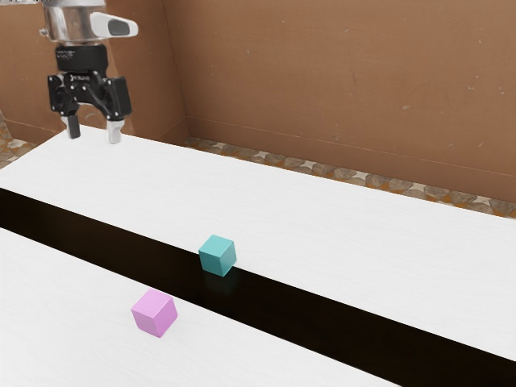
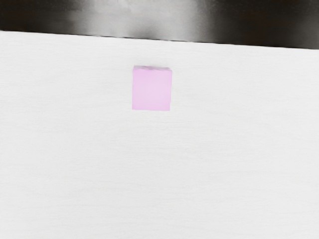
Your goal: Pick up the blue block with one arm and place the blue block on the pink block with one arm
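- Pincer (image 1: 93,133): you see it hanging in the air above the far edge of the worktop (image 1: 339,226), at the exterior view's left. Its two fingers point down, spread apart and released, with nothing between them.
- Blue block (image 1: 218,255): you find it standing flat on the dark band (image 1: 81,234) that crosses the worktop from edge to edge. It sits close to the band's far border and well apart from the pincer.
- Pink block (image 1: 154,312): it rests on the white part of the worktop on the near side of the band, just off the band's near border. It is near the blue block but not touching it, and nothing lies on top of it.
- Wrist view: you look down on the pink block (image 2: 152,88) on the white worktop (image 2: 159,174), with the dark band (image 2: 149,20) beyond it.
- Surroundings: a brown wall (image 1: 339,72) stands behind the worktop's far edge.
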{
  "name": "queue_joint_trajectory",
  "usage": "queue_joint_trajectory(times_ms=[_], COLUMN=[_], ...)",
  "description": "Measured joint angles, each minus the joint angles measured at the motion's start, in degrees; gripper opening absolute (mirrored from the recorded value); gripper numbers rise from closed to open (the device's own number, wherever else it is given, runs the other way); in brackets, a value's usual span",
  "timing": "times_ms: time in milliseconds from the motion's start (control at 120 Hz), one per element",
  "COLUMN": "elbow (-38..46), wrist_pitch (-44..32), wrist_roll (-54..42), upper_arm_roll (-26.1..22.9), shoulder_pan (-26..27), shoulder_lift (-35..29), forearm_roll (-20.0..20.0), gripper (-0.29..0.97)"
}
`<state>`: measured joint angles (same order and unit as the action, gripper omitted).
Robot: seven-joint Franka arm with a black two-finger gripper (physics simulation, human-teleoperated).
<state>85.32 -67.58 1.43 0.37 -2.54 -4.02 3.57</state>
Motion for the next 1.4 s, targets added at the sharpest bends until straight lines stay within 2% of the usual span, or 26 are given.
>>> queue_joint_trajectory(times_ms=[75, 183, 283, 333, 417, 475, 583, 692, 908, 1400], elbow=[0.0, -0.2, 1.1, 6.2, 20.6, 26.1, 28.9, 28.6, 25.4, 28.6], wrist_pitch=[-5.7, -14.0, -22.4, -27.5, -37.9, -44.4, -54.5, -61.4, -68.0, -70.7], wrist_roll=[-0.4, -0.9, -1.2, -1.4, -1.5, -1.6, -1.7, -1.6, -1.5, -1.3], upper_arm_roll=[0.2, -0.9, -2.0, -2.7, -4.2, -4.8, -5.7, -5.4, -5.4, -6.3], shoulder_pan=[-0.7, -1.0, 0.8, 1.1, 1.2, 1.2, 1.1, 1.0, 0.9, 0.8], shoulder_lift=[1.3, 10.5, 16.9, 17.1, 12.8, 12.2, 14.7, 18.5, 24.0, 24.5], forearm_roll=[0.1, 0.2, 0.5, 0.6, 0.4, 0.2, -2.0, -4.0, -5.4, -5.1], gripper=[0.68, 0.68, 0.67, 0.67, 0.67, 0.67, 0.68, 0.68, 0.68, 0.68])
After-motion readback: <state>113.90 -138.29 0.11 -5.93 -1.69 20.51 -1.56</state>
